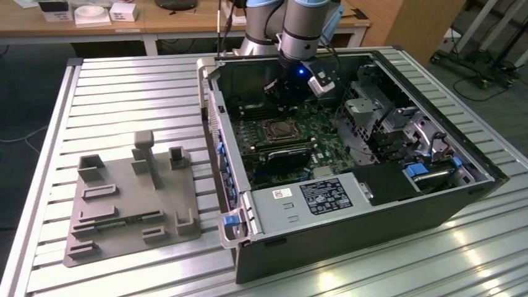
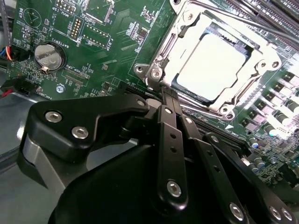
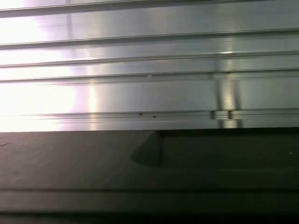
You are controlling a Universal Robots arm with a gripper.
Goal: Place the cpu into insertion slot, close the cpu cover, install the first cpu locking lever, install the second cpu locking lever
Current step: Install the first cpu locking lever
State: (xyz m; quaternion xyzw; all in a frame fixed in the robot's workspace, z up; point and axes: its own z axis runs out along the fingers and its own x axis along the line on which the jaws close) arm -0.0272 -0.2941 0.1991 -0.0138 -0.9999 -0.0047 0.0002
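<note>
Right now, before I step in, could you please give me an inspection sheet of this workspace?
Surface: ribbed metal table, carrying the open computer case.
Job's things: cpu seated in the insertion slot; cpu cover lies down around it; whether it is latched is unclear.
Clutter: grey fixture plate with upright blocks, on the exterior view's left of the case.
Grippers: gripper shut, its tips at a corner of the cover, inside the case.
Cables: red and blue wires at the edge of the motherboard; floor cables.
Surroundings: wooden bench behind, with white boxes.
</note>
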